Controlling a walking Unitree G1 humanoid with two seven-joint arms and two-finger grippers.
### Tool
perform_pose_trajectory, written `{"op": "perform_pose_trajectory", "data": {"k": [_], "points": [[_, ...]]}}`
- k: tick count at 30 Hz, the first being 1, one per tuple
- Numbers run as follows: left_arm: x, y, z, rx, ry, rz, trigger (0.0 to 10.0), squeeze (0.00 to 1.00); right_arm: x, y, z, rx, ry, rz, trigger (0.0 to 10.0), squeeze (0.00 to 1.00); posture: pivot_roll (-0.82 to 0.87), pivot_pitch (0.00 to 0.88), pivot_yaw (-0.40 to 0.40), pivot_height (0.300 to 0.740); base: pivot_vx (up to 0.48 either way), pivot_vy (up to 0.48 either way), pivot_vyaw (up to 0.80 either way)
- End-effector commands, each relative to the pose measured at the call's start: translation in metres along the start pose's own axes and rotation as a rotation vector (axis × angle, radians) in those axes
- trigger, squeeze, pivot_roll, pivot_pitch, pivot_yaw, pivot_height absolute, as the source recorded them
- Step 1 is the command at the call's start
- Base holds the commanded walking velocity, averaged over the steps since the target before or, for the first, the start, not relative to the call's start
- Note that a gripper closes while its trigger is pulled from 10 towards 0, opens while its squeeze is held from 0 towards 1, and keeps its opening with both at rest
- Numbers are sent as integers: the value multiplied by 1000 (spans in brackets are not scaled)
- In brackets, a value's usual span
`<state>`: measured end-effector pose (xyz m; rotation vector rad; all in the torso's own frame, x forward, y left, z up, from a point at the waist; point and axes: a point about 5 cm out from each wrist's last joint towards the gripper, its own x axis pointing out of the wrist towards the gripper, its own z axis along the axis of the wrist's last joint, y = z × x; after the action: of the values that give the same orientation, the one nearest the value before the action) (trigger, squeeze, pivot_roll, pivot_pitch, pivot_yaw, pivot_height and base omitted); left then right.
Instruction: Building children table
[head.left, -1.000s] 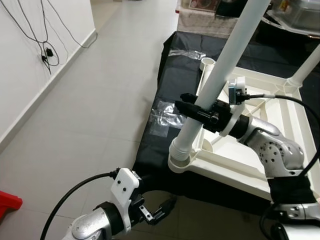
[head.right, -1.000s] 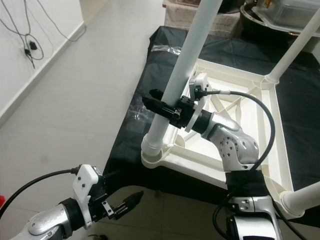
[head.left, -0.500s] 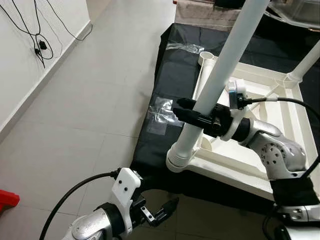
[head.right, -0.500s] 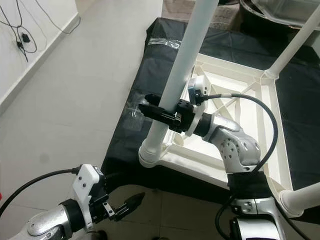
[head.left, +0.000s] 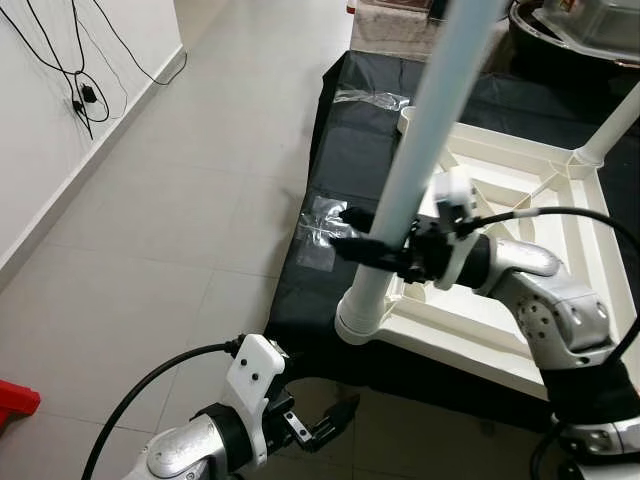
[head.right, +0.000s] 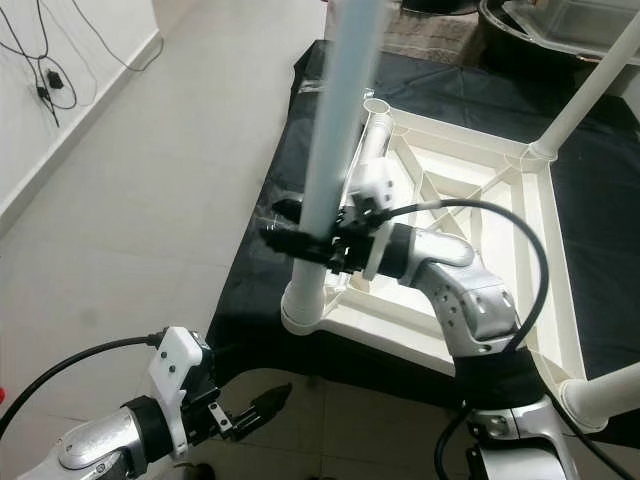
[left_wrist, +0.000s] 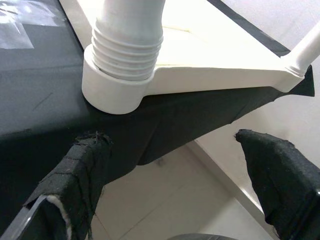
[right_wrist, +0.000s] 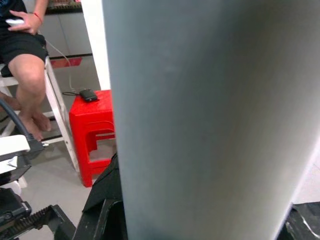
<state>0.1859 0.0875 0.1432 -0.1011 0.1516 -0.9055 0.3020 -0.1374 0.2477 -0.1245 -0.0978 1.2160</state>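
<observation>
So the right tool (head.left: 372, 247) has its two black fingers clamped around the white table leg (head.left: 420, 150), gripping it just above the ribbed end that sits in the corner socket (head.left: 358, 325) of the upside-down white tabletop (head.left: 520, 330). That leg rises steeply from the socket, past the tool and out of the top of the head views. The tabletop lies underside up on a surface covered with black cloth (head.left: 345, 150), and the socket is at the cloth's near edge, right below the tool. Another leg (head.left: 610, 135) stands in the far corner, beyond the right arm.

The left tool (head.left: 325, 428) is held out in front of the cloth's near edge, a little higher than the surface, fingers (left_wrist: 80, 170) spread apart and holding nothing. From its wrist camera the ribbed leg end is just ahead of the fingertips.
</observation>
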Motion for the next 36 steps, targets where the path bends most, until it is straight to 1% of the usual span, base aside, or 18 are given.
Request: {"op": "perform_pose_trajectory", "data": {"k": [1, 3, 4, 5, 6, 7, 8, 10, 14, 18, 21, 23, 25, 26, 27, 33, 34, 36], "points": [[1, -2, -4, -9, 19, -6, 10000, 0, -11, -5, -36, 57, 190, -109, 10000, 0, 108, 196, -113, 740, 0, 0, 0], [2, -2, -5, -8, 19, -4, 10000, 0, -13, -9, -40, 57, 209, -157, 10000, 0, 109, 195, -115, 740, 0, 0, 0], [2, -1, -4, -5, 19, -2, 10000, 0, -16, -17, -47, 72, 225, -256, 10000, 0, 109, 195, -113, 740, 0, 0, 0], [2, -1, -4, -5, 19, -2, 10000, 0, -16, -17, -47, 72, 225, -256, 10000, 0, 109, 195, -113, 740, 0, 0, 0], [3, -1, -4, -2, 18, -1, 10000, 0, -19, -23, -51, 86, 233, -340, 10000, 0, 109, 195, -115, 740, 0, 0, 0], [3, -1, -4, -2, 18, -1, 10000, 0, -19, -23, -51, 86, 233, -340, 10000, 0, 109, 195, -115, 740, 0, 0, 0], [3, -1, -4, 0, 18, 1, 10000, 0, -24, -31, -55, 105, 221, -450, 10000, 0, 109, 195, -115, 740, 0, 0, 0], [3, -1, -4, 0, 18, 1, 10000, 0, -24, -31, -55, 105, 221, -450, 10000, 0, 109, 195, -115, 740, 0, 0, 0], [3, 0, -4, 3, 18, 4, 10000, 0, -44, -43, -60, 154, 141, -737, 10000, 0, 108, 195, -116, 740, 0, 0, 0], [3, 0, -4, 5, 18, 6, 10000, 0, -52, -42, -59, 152, 95, -833, 10000, 0, 110, 196, -112, 740, 0, 0, 0], [4, 2, -4, 6, 19, 7, 10000, 0, -59, -40, -59, 146, 67, -979, 10000, 0, 107, 194, -107, 740, 0, 0, 0], [4, 2, -4, 8, 19, 8, 10000, 0, -65, -39, -61, 156, 58, -1138, 10000, 0, 107, 194, -104, 740, 0, 0, 0], [5, 3, -4, 9, 19, 8, 10000, 0, -66, -38, -62, 164, 58, -1190, 10000, 0, 107, 194, -104, 740, 0, 0, 0], [5, 3, -4, 9, 19, 8, 10000, 0, -66, -38, -62, 164, 58, -1190, 10000, 0, 107, 194, -104, 740, 0, 0, 0], [5, 4, -4, 8, 19, 9, 10000, 0, -65, -33, -67, 185, 70, -1344, 10000, 0, 108, 193, -102, 740, 0, 0, 0], [6, 5, -4, 9, 18, 12, 10000, 0, -57, -30, -66, 216, 61, -1495, 10000, 0, 109, 194, -99, 740, 0, 0, 0], [6, 6, -4, 10, 18, 14, 10000, 0, -50, -31, -60, 212, 37, -1591, 10000, 0, 108, 195, -100, 740, 0, 0, 0], [6, 6, -4, 10, 18, 14, 10000, 0, -50, -31, -60, 212, 37, -1591, 10000, 0, 108, 195, -100, 740, 0, 0, 0]]}}
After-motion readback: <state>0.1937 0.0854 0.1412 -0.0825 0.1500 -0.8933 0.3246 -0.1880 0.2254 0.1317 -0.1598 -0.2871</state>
